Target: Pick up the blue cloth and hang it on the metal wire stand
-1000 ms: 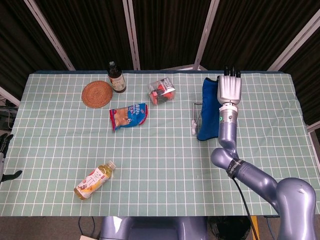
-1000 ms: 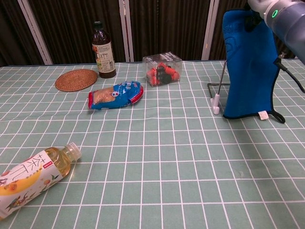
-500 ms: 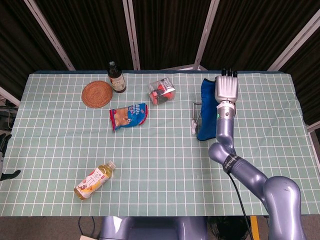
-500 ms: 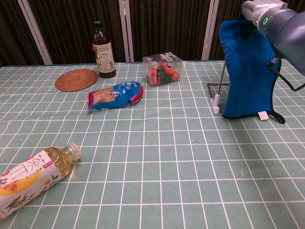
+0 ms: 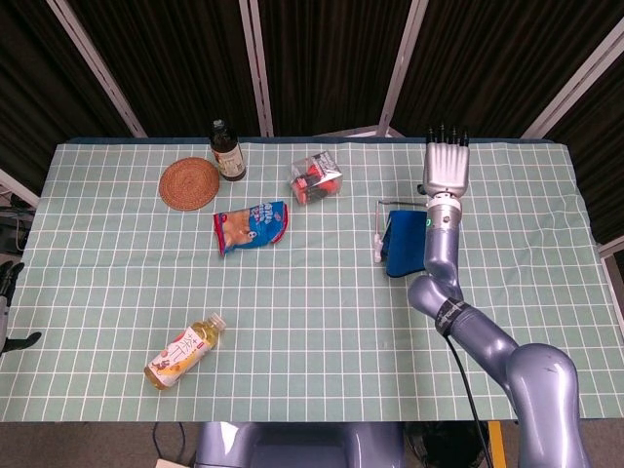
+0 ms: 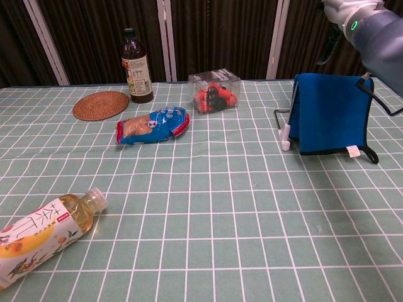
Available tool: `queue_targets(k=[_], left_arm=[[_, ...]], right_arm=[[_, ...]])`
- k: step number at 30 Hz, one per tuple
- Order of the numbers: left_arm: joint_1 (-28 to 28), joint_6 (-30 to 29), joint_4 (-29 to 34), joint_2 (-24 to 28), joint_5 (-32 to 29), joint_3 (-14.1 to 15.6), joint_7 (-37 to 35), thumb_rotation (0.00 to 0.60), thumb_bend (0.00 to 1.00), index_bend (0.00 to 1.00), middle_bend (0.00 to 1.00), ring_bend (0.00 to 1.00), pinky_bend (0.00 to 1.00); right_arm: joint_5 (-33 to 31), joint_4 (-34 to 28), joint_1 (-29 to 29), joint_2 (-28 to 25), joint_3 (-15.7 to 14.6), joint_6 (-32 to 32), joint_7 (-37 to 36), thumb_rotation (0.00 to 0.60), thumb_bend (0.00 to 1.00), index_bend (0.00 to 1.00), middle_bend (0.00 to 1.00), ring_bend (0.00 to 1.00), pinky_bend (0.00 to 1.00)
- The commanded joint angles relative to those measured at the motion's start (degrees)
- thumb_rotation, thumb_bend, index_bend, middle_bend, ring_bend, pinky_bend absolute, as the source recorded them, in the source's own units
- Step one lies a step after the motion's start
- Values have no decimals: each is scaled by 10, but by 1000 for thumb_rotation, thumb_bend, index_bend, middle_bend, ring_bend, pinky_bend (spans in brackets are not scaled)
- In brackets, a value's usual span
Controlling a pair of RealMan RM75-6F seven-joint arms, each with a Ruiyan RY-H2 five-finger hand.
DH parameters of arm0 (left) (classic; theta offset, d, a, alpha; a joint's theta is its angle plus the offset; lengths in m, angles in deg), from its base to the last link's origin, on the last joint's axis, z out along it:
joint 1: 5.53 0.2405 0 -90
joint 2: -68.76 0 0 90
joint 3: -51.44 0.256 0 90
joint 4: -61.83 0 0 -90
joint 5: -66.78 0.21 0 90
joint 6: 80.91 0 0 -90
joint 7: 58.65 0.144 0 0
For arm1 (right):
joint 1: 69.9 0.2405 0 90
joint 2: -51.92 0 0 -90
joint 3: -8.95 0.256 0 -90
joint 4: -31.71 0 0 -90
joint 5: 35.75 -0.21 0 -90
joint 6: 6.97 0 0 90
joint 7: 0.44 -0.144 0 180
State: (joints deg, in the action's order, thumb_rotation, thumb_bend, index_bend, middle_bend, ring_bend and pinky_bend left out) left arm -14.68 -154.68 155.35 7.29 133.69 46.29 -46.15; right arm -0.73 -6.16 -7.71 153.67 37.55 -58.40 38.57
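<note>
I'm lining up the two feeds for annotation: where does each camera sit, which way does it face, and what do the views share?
Head view: high above the near table edge, looking steeply down on the table; shows the right hand and arm, plus part of the left hand at the left edge.
Chest view: low at the near edge, looking obliquely down across the table toward the dark curtains; only the right forearm and part of the right hand show, top right.
Shared: blue cloth draped on the metal wire stand, tea bottle, snack bag.

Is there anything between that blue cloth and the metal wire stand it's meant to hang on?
Nothing visible. The blue cloth already drapes over the metal wire stand, and the right hand is above and beyond it, holding nothing.
</note>
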Motion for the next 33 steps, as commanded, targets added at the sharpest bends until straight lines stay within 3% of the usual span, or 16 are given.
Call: queue_targets(k=[1,6,8,10,13,16,25,27,29,33], left_arm=[[0,-1,1,1,1,0,-1,600,0,0,0,0,0],[1,-3,4,3,5,1,-4,600,0,0,0,0,0],[2,-6,7,5,9,1,-8,600,0,0,0,0,0],[4,-11,10,8,15,2,-14,600,0,0,0,0,0],[13,-37,21,17,47,6,-28,600,0,0,0,0,0],[18,-50,25,20,64,9,-37,600,0,0,0,0,0],[32,-88,43,24,118,22,-42,600,0,0,0,0,0],[36,-98,47,23,130,26,-39,600,0,0,0,0,0],[43,-114,56,25,147,29,-39,600,0,0,0,0,0],[48,-125,60,26,156,32,-38,600,0,0,0,0,0]], right_arm=[[3,-8,-4,-5,2,-5,-3,600,0,77,0,0,18],[15,-45,-16,-27,4,-21,-16,600,0,77,0,0,1],[30,-88,-32,-50,5,-36,-36,600,0,77,0,0,0],[54,-155,-59,-86,2,-59,-63,600,0,76,0,0,0],[155,-322,-149,-188,-24,-123,-167,600,0,71,0,0,0],[214,-402,-202,-248,-46,-146,-231,600,0,69,0,0,0],[388,-501,-337,-336,-116,-268,-430,600,0,62,0,0,0],[420,-519,-372,-355,-141,-301,-445,600,0,34,0,0,0],[441,-556,-434,-384,-192,-340,-430,600,0,3,0,0,0],[461,-562,-468,-391,-215,-371,-427,600,0,0,0,0,0]])
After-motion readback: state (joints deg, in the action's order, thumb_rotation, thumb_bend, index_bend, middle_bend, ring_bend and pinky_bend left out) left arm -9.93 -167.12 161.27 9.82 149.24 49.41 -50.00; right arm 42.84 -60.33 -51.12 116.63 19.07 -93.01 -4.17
